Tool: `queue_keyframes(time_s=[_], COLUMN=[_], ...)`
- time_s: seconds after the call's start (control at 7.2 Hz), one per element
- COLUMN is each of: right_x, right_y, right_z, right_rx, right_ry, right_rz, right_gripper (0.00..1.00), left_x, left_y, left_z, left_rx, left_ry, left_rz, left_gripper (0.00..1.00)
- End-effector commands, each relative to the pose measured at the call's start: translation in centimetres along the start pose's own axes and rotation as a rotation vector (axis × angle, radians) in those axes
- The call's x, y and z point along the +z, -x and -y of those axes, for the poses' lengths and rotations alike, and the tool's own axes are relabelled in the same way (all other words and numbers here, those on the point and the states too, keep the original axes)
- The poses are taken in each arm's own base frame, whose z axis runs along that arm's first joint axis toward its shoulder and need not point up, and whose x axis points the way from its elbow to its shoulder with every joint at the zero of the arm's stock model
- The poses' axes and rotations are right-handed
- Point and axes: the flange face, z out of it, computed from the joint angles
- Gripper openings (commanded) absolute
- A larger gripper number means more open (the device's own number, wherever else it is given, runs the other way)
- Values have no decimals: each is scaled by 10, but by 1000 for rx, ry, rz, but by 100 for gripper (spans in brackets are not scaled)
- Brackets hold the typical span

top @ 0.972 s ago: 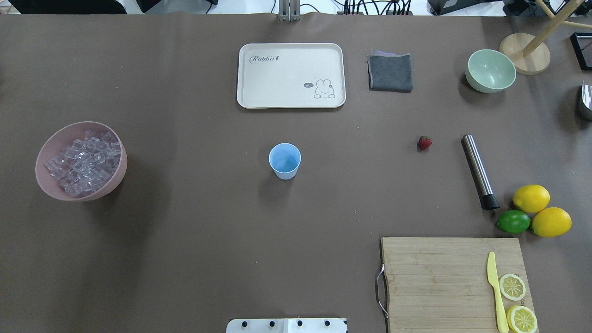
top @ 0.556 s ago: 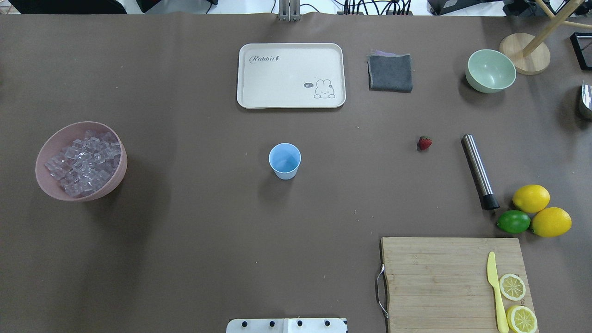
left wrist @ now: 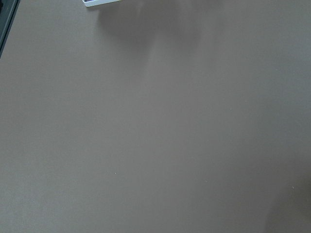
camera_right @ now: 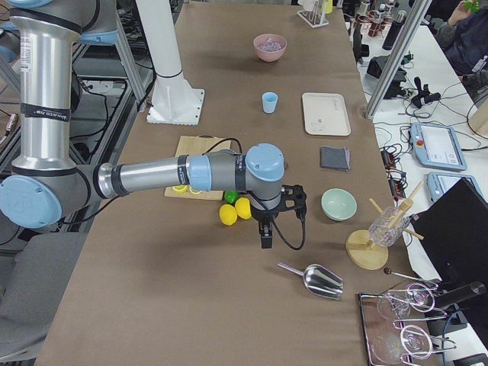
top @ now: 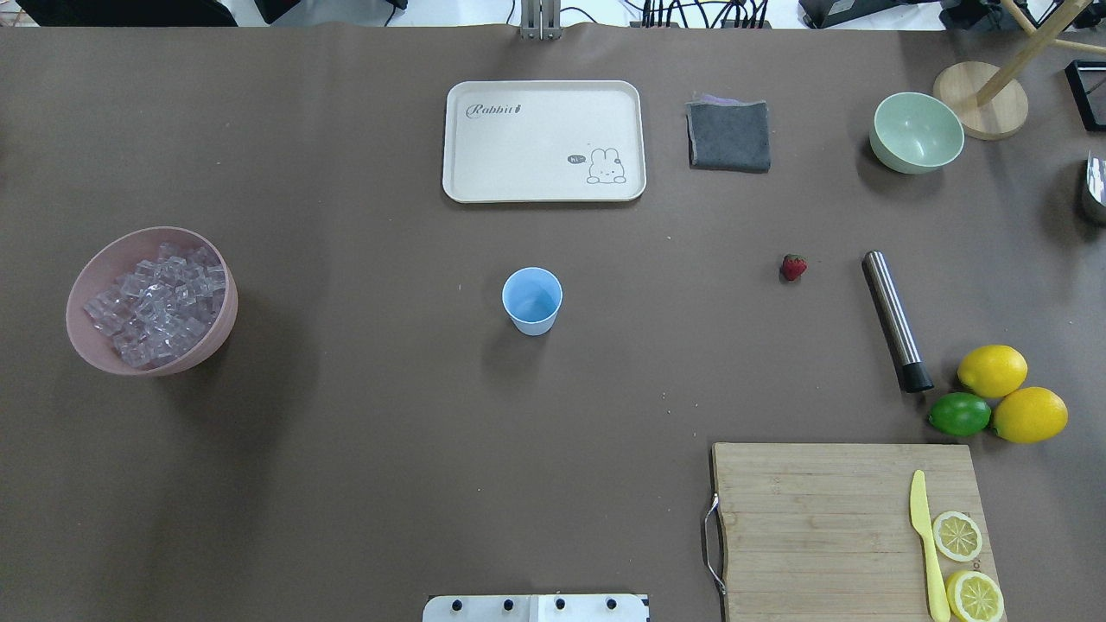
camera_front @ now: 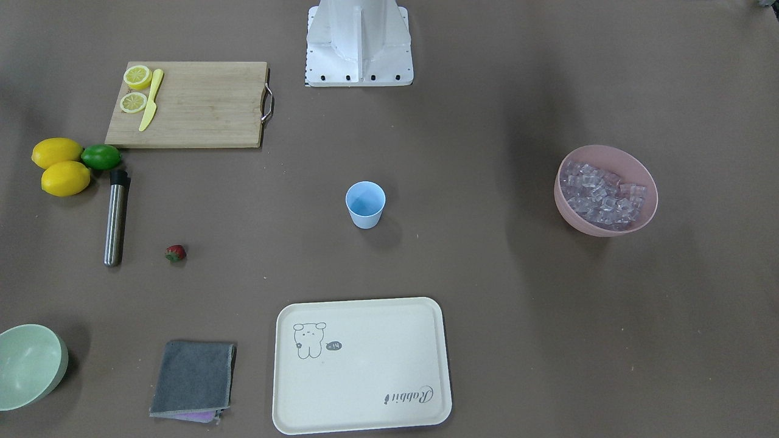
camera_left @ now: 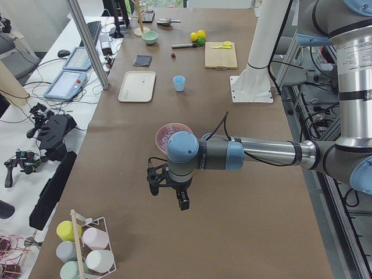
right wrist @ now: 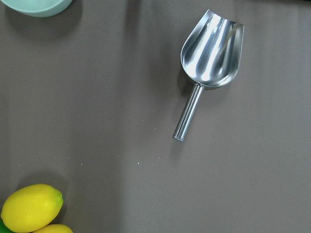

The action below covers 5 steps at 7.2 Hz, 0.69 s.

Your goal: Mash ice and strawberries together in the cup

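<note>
Ice (top: pixel 155 302) fills the pink bowl (top: pixel 226 321) at the overhead's left edge, nearest the left gripper (camera_left: pixel 168 195). The strawberry (top: pixel 793 267) lies right of the central empty cup (top: pixel 531 300), nearer the right gripper (camera_right: pixel 266 232). Finger state of both: open.

Robotics lab. Evidence: left arm (camera_left: pixel 256 154) & right arm (camera_right: pixel 152 175), industrial type w/ blue joint caps. White pedestal (camera_left: pixel 260 52) is bolted to a long desk (top: pixel 346 432) covered in brown paper. Aluminium post (camera_left: pixel 87 40) stands at the desk edge, upper left of the left-side view. Side bench (camera_left: pixel 78 113) beside it holds teach pendants (camera_left: pixel 64 86), a keyboard (camera_left: pixel 93 32) & black controllers (camera_left: pixel 52 131). Cable bundles (top: pixel 691 13) run along the top edge of the overhead view.
</note>
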Motion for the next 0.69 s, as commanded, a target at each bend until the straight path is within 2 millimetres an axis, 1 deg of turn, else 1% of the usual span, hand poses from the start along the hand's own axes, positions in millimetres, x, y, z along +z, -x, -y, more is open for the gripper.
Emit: queue_keyframes(time_s=[0.0, 0.28, 0.56], right_x=[-6, -5, 4], right_y=[5, 0, -8], right_z=[4, 7, -3], right_rx=[-36, -33, -47], right_ry=[-48, -56, -71], right_rz=[-5, -3, -2], right_gripper=[100, 100, 100], left_x=[-2, -7, -11], left_y=[-6, -13, -20], left_z=[3, 7, 13], left_rx=[11, 38, 130], left_ry=[-3, -30, -123], left_rz=[-1, -11, -53], left_gripper=[99, 99, 99])
